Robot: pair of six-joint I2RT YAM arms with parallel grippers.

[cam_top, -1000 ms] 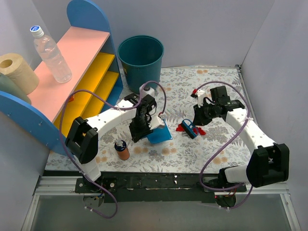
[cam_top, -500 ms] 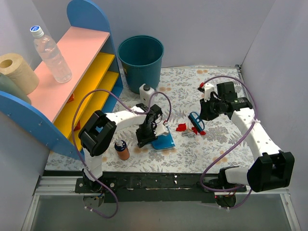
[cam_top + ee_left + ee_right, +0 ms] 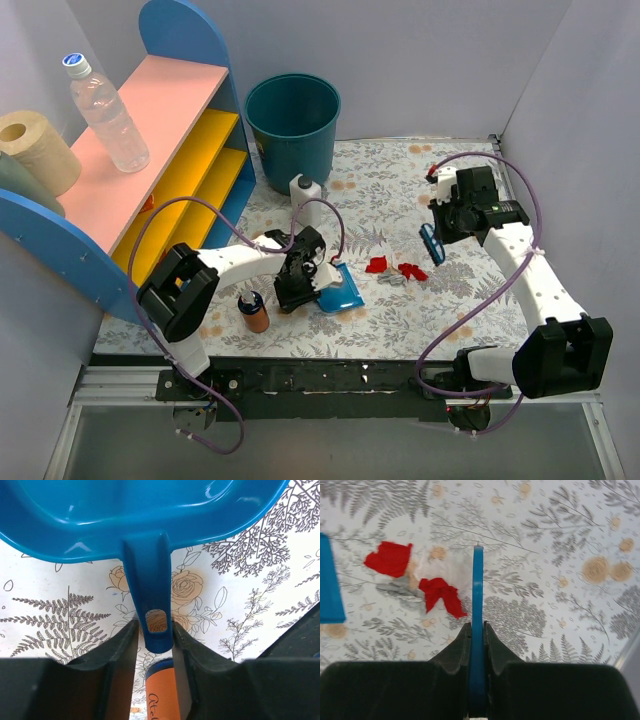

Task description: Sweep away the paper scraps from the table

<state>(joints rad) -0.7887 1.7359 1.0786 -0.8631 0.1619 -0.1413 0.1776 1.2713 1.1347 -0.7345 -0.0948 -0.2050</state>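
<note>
A few paper scraps, red ones (image 3: 378, 264) (image 3: 411, 270) with a grey and a white one, lie on the table (image 3: 400, 190) at mid-right. They also show in the right wrist view (image 3: 390, 558) (image 3: 439, 592). My left gripper (image 3: 297, 283) is shut on the handle (image 3: 152, 597) of the blue dustpan (image 3: 335, 288), whose pan lies flat on the table left of the scraps. My right gripper (image 3: 447, 222) is shut on the blue hand brush (image 3: 431, 243) (image 3: 477, 605) and holds it above the table, right of the scraps.
An orange bottle with a dark cap (image 3: 254, 311) stands just left of my left gripper. A white bottle (image 3: 304, 191) and a teal bin (image 3: 292, 118) stand at the back. The pink-and-yellow shelf unit (image 3: 170, 150) borders the left side, with walls behind and right.
My left gripper has lowered the dustpan flat onto the table. My right gripper has carried the brush up and to the right, away from the scraps, which stay where they were.
</note>
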